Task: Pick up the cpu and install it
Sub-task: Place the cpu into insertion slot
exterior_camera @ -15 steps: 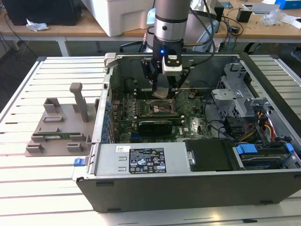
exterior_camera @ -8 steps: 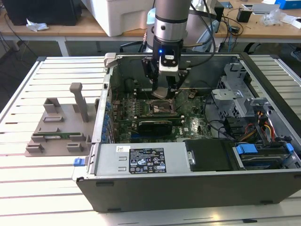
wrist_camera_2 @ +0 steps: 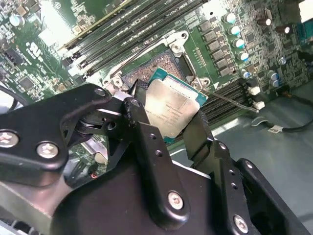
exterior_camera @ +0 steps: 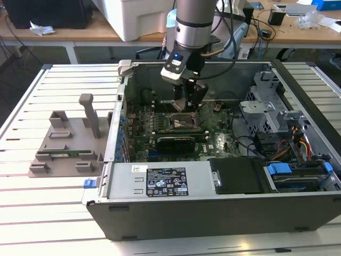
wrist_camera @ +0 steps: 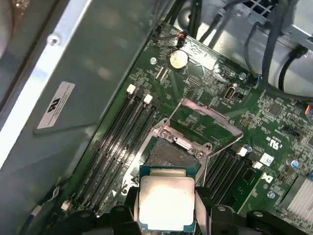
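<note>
Slatted pale metal counter carries an open dark-grey computer case. Inside, the black pincer is clenched on the small square silver-topped cpu, held close over the open socket on the green motherboard.

cpu: two edges covered by fingers in both wrist views | socket: partly hidden under cpu | arm: cut off by exterior view's top edge | white label: print too small to tell

Slatted metal table; open computer case lying on it, grey parts holder beside, exterior view's left.
</note>
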{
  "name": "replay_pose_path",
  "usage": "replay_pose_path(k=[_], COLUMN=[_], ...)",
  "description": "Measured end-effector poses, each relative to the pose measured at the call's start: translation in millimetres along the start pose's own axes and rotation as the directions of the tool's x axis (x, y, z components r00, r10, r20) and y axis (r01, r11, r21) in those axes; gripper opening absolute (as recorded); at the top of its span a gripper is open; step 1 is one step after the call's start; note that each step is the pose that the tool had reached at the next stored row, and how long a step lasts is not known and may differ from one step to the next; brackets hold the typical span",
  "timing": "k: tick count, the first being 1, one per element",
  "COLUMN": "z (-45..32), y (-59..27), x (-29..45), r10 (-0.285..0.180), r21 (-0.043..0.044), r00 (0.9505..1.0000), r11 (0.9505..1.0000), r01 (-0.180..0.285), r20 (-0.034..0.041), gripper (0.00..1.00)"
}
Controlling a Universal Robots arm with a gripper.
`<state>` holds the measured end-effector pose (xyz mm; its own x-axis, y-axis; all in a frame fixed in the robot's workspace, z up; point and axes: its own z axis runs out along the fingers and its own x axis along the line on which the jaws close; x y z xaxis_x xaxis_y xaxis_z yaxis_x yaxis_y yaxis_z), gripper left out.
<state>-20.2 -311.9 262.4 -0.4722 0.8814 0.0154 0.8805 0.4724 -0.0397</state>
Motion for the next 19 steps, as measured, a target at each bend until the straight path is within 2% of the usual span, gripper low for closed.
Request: replay_pose_path(k=[3, 5, 8, 9, 15, 16, 19], z=[0.1, 0.2, 0.2, 0.2, 0.4, 0.5, 0.7], y=[0.0, 0.1, 0.1, 0.1, 0.2, 0.2, 0.2], x=[0.0, 0.0, -0.1, -0.1, -0.1, -0.1, -0.1], r10=[0.053, 0.101, 0.141, 0.161, 0.240, 0.269, 0.311], r21=[-0.0008, -0.0014, -0.0016, -0.0012, 0.0040, 0.0053, 0.0071], r00=[0.9986, 0.9949, 0.9900, 0.9870, 0.9708, 0.9630, 0.9501], r11=[0.9986, 0.9949, 0.9900, 0.9870, 0.9708, 0.9631, 0.9504], r01=[-0.053, -0.101, -0.141, -0.161, -0.240, -0.269, -0.311], r20=[-0.0022, -0.0040, -0.0052, -0.0044, 0.0115, 0.0165, 0.0243], gripper=[0.54, 0.54, 0.54, 0.54, 0.54, 0.54, 0.54])
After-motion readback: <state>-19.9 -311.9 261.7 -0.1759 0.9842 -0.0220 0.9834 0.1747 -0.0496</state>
